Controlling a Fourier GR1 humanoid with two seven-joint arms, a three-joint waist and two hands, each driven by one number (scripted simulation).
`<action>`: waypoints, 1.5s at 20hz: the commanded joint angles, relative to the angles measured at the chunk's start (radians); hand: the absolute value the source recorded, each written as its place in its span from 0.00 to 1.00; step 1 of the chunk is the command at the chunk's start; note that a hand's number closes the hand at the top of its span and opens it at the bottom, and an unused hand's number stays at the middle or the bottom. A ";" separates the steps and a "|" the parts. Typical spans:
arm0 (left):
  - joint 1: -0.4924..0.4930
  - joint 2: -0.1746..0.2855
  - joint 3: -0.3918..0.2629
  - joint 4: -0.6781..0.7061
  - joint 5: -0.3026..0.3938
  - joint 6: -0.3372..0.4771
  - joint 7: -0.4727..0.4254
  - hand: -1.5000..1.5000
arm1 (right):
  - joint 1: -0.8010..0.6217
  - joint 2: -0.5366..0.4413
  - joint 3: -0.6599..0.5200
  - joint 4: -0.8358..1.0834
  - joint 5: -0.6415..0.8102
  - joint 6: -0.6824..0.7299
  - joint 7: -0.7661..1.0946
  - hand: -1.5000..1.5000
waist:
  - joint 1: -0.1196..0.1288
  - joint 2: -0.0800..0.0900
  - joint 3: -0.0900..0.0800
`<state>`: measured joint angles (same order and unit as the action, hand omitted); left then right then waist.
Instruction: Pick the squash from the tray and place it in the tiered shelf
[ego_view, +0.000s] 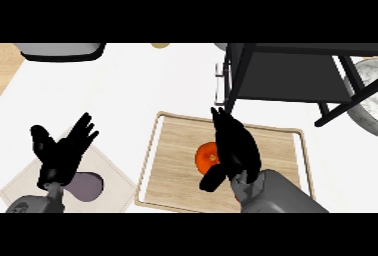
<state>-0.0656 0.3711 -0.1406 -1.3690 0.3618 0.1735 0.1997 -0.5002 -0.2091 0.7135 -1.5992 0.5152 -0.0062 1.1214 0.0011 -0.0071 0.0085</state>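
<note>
Two hands, both open: the right hand (238, 147), fingers straight, partly covers the orange squash (206, 156) on the wooden tray (173, 162). The left hand (63, 155) rests spread at left.

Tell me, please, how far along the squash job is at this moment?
Nothing is finished: the orange squash lies on the wooden tray. In hand: the right robot hand hovers over it, fingers straight, not curled round it. Remaining: grasp it, lift it and set it in the black tiered shelf beyond the tray. The left robot hand rests open at the left.
</note>
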 joint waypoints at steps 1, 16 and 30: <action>0.036 0.022 0.009 -0.019 0.017 -0.033 0.070 0.50 | 0.027 0.032 0.009 0.005 0.085 0.007 0.109 0.00 | 0.001 0.005 -0.009; 0.017 -0.027 0.038 0.042 -0.040 -0.060 0.043 0.50 | 0.072 0.133 -0.027 0.193 0.080 0.155 -0.159 1.00 | 0.009 0.010 -0.009; 0.008 -0.060 0.103 0.100 -0.072 -0.096 0.002 0.50 | 0.128 0.207 -0.032 0.083 0.182 0.104 -0.286 1.00 | -0.003 0.007 -0.009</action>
<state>-0.0635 0.3161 -0.0678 -1.3762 0.2854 0.1212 0.2393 -0.4065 -0.0234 0.6705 -1.4687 0.6777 0.0841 0.8407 0.0014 -0.0091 0.0071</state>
